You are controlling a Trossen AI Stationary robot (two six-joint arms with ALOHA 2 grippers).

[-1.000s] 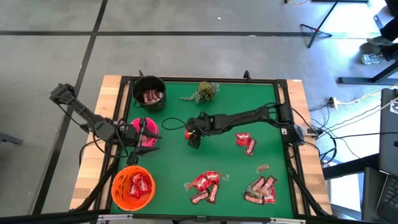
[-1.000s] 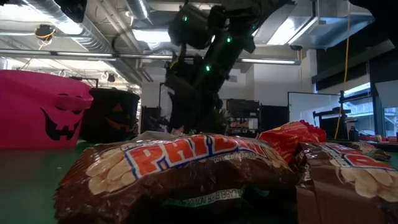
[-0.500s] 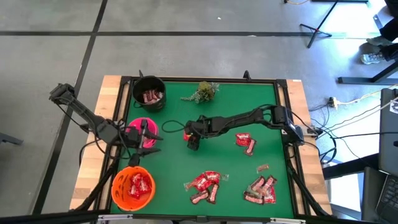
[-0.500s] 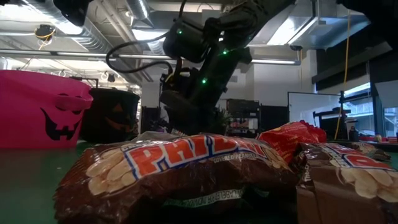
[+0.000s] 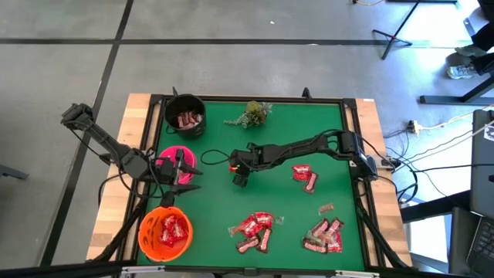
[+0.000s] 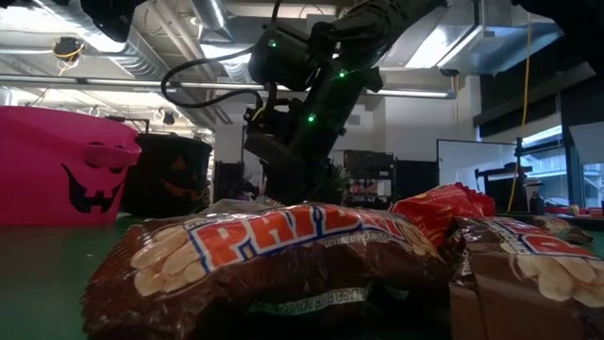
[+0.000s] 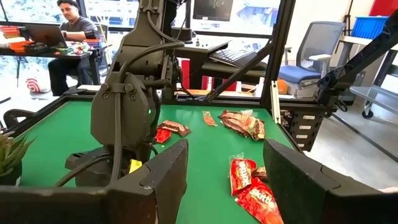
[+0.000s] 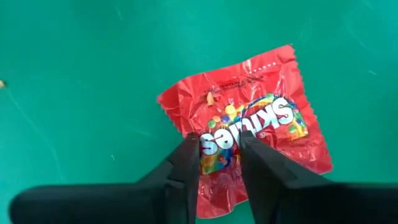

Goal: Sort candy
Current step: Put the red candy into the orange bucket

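A red shiny candy packet (image 8: 255,99) lies flat on the green mat (image 5: 278,139) near its middle. My right gripper (image 8: 219,139) stands over the packet, pointing down, shut on it; in the high view this gripper (image 5: 238,170) covers most of the packet (image 5: 232,164). My left gripper (image 7: 224,180) waits open over the pink bowl (image 5: 168,164) with nothing between its fingers. More candy lies in heaps at the mat's near side (image 5: 255,230) and near right (image 5: 324,235), and a few pieces (image 5: 305,176) lie at the right. My right gripper has the packet's middle (image 8: 221,132) between its two fingers, which come from above and point down. One fingertip (image 8: 189,149) and the other (image 8: 249,149) stand on the wrapper's printed face. The packet still lies flat on the mat.
A black bowl (image 5: 185,116) with brown bars stands at the far left. An orange bowl (image 5: 164,232) with red packets is at the near left. A green sprig (image 5: 253,113) lies at the far edge. A dark frame (image 5: 351,139) rims the mat. A brown bar (image 6: 274,255) fills the low view.
My right gripper has sunk a little toward the mat over the red packet, and its wrist has tipped. The packet stays where it lay.
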